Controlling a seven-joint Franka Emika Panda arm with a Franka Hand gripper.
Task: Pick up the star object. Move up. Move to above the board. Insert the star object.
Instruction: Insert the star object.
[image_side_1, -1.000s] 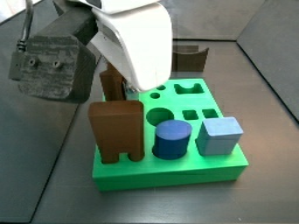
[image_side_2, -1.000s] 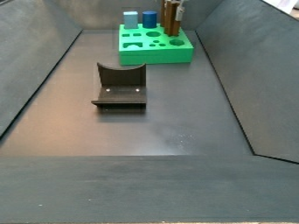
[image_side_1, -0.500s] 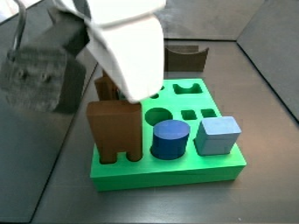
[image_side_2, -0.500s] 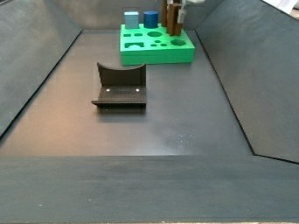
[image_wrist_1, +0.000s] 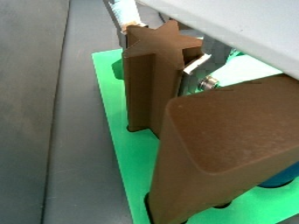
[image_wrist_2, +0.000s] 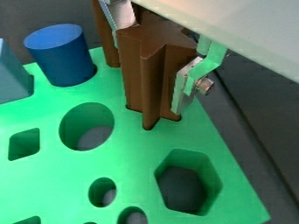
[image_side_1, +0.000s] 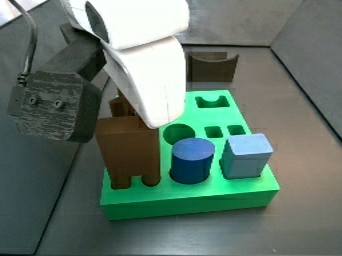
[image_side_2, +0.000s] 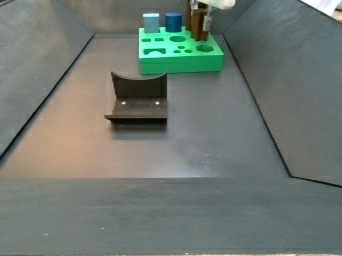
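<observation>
The star object (image_wrist_2: 138, 70) is a slim reddish-brown ridged post standing upright, its lower end down in the top of the green board (image_wrist_2: 239, 166) beside a round hole (image_wrist_2: 84, 128). My gripper (image_wrist_2: 149, 77) is shut on it, with a silver finger (image_wrist_2: 187, 86) pressed flat against one rib. In a wrist view the star-shaped top (image_wrist_1: 155, 45) shows between the fingers. Both side views show the post (image_side_2: 198, 20) (image_side_1: 120, 108) at the board's (image_side_2: 181, 60) edge, beside the wide brown arch block (image_side_1: 128, 150). The gripper's white body hides most of it.
A blue cylinder (image_side_1: 194, 160) and a light blue cube (image_side_1: 250, 155) stand in the board (image_side_1: 201, 196). A dark block with a scooped top (image_side_1: 211, 67) lies behind the board. The fixture (image_side_2: 136, 97) stands mid-floor. Sloping grey walls enclose the floor.
The gripper and the star object have come down a little, and the post's top now sits lower beside the arch block.
</observation>
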